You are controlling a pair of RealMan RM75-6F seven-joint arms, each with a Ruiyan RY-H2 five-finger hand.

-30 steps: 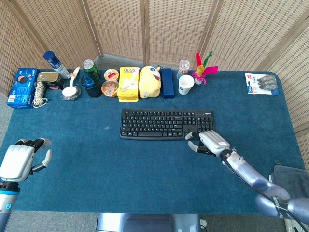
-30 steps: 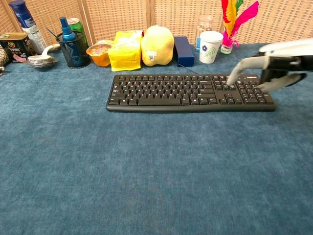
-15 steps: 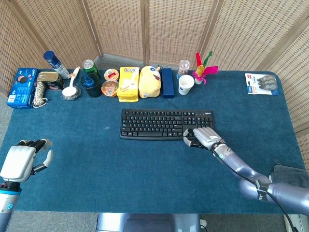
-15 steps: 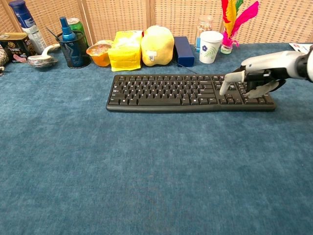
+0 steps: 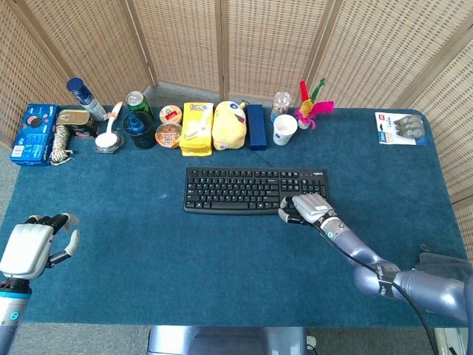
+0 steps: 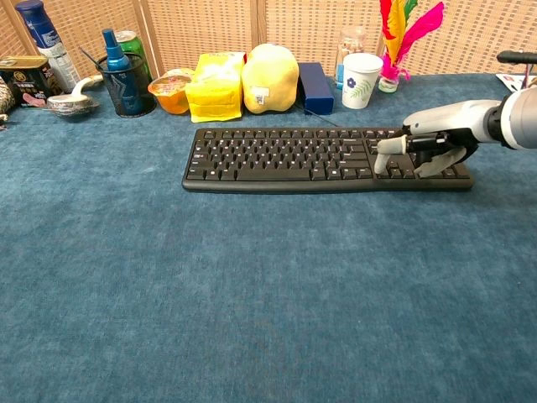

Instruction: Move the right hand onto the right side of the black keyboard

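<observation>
The black keyboard [image 5: 244,190] lies in the middle of the blue table, also seen in the chest view as the keyboard [image 6: 285,155]. My right hand [image 5: 303,208] rests palm down on its right end, over the number pad. In the chest view, the right hand [image 6: 424,147] has its thumb stretched left onto the keys and its other fingers bent down onto them. It holds nothing. My left hand [image 5: 33,244] hovers at the table's front left corner, far from the keyboard, empty with its fingers apart.
A row of objects lines the back edge: blue box [image 5: 33,133], spray can [image 5: 85,97], green can [image 5: 137,103], yellow bag [image 5: 196,127], yellow plush [image 5: 228,124], dark blue box [image 5: 256,126], paper cup [image 5: 284,129] and feathers [image 5: 314,106]. A packet [image 5: 401,127] lies at the back right.
My right hand has slid forward and left from the keyboard's front right corner onto its right end and lowered onto the keys. The left hand has stayed put.
</observation>
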